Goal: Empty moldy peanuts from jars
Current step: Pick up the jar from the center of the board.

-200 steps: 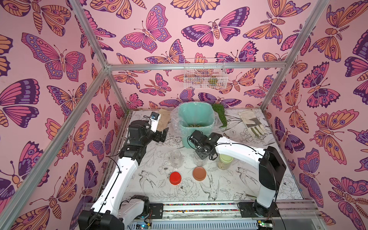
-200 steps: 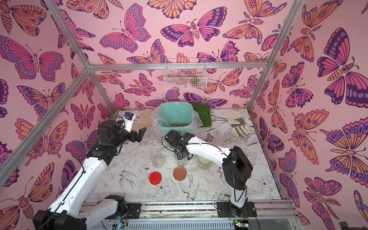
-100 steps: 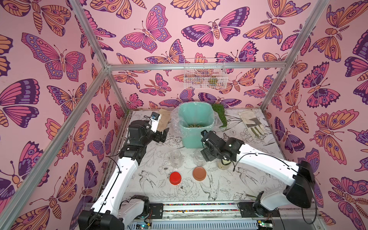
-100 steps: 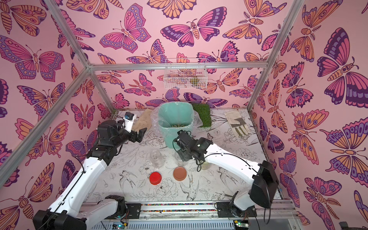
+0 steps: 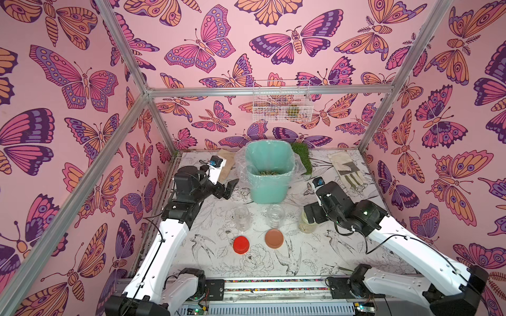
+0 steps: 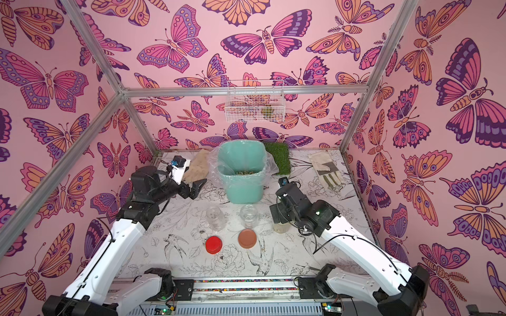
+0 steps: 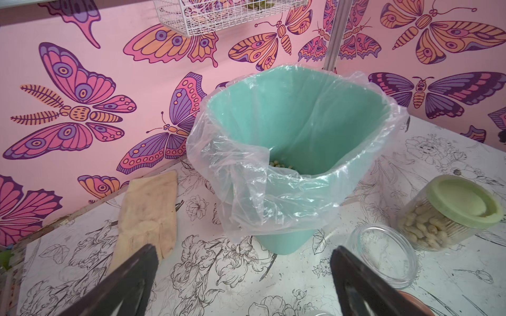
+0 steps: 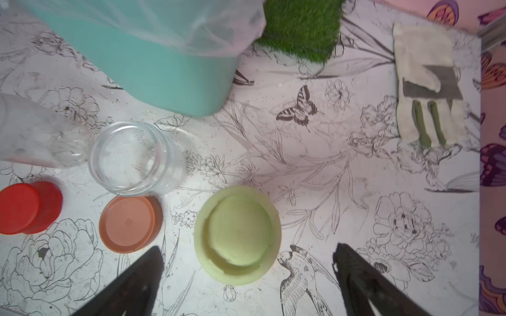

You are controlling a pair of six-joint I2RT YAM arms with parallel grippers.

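The left gripper [image 7: 245,247] and right gripper [image 8: 247,247] gape empty, the right above the green-lidded jar [image 8: 237,235], likely light, slick, best clasped around its lid.

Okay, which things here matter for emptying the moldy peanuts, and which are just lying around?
For the job: green-lidded jar of peanuts, open jar behind red lid, second open jar behind brown lid, lined teal bin.
Lying about: grass patch, work glove, beige cloth, wire basket.
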